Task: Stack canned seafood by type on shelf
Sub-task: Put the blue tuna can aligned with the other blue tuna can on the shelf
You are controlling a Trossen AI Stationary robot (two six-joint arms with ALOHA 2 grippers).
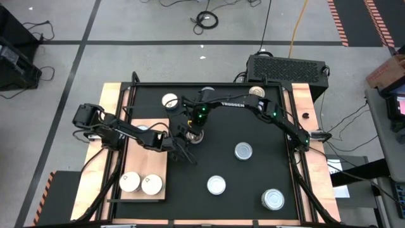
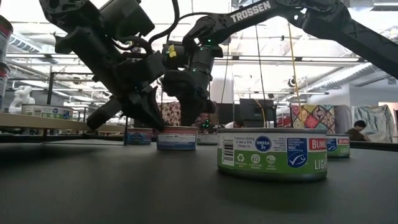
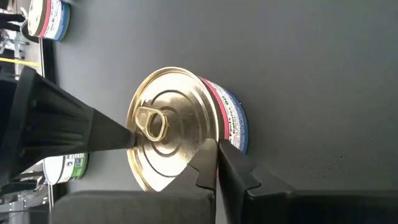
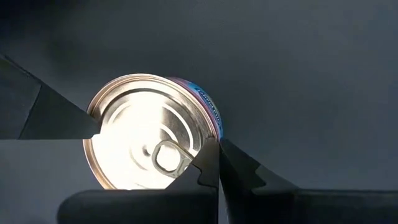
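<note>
A tin (image 4: 134, 124) with a shiny metal pull-tab top and a red-and-blue label stands on the black mat near its middle (image 1: 197, 138) (image 2: 176, 138). My right gripper (image 4: 154, 140) reaches in from the right, is directly above the tin (image 1: 195, 130) and is shut against it. My left gripper (image 3: 173, 149) is shut and touches the side of the same tin (image 3: 180, 124), slanting down toward it from the left (image 2: 158, 121). The wooden shelf (image 1: 142, 161) lies at the mat's left. Two white-topped tins (image 1: 130, 182) (image 1: 152, 184) stand on its near end. My right gripper touches the tin with its two fingers shut together, coming from above and pointing down. Both fingertips meet the top rim (image 4: 87, 140) at one side, and my left gripper is against the opposite side. The tin stands upright with its base on the mat.
More tins are scattered on the mat: a white-topped one at the far side (image 1: 169, 100), one by the right arm (image 1: 256, 92), silver-topped ones at the right and near side (image 1: 243, 151) (image 1: 216, 185) (image 1: 273, 199). A green-labelled tin (image 2: 272, 154) is close to the low camera.
</note>
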